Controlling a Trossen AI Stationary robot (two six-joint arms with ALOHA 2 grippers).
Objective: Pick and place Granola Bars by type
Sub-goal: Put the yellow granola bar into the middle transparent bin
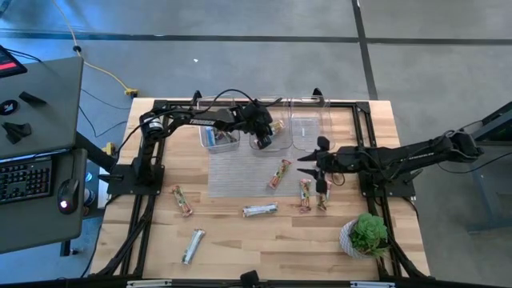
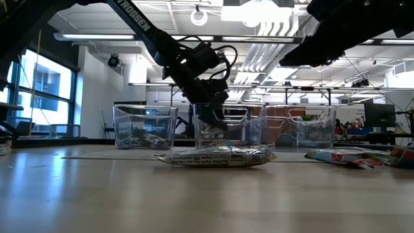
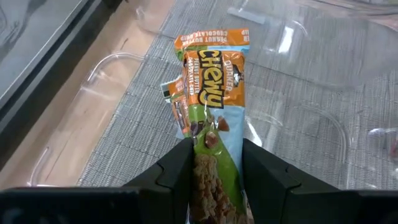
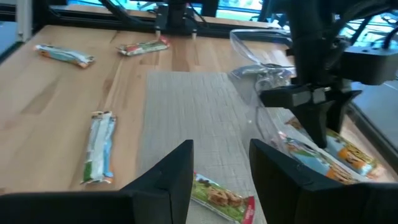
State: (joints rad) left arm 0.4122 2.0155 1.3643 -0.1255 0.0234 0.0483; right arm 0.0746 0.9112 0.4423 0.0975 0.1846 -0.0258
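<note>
My left gripper (image 1: 262,133) reaches down into the middle clear bin (image 1: 280,146) at the far edge, shut on an orange-green-blue granola bar (image 3: 211,93). A second such bar (image 3: 176,106) lies under it. My right gripper (image 1: 306,165) hovers open and touches nothing. It is above the grey mat's right edge, near a red-orange-green bar (image 1: 280,173) and over that bar (image 4: 221,198) in its own view. More bars lie flat on the table: two (image 1: 305,194) (image 1: 322,196) by the right arm, one (image 1: 182,200) at left, and silver ones (image 1: 260,210) (image 1: 193,244) nearer. My left gripper pinches the orange-green-blue bar between its two fingers (image 3: 177,168) at the green end of the wrapper (image 3: 208,140). The fingers point down into the bin and lie along the bar. The bar's other end (image 3: 214,40) reaches away inside the bin; whether it rests there I cannot tell.
Three clear bins stand in a row at the far edge: the left one (image 1: 210,142) holds bars, and the right one is (image 1: 310,128). A potted plant (image 1: 366,234) stands at the near right corner. A desk with a keyboard (image 1: 24,180) is beyond the left edge.
</note>
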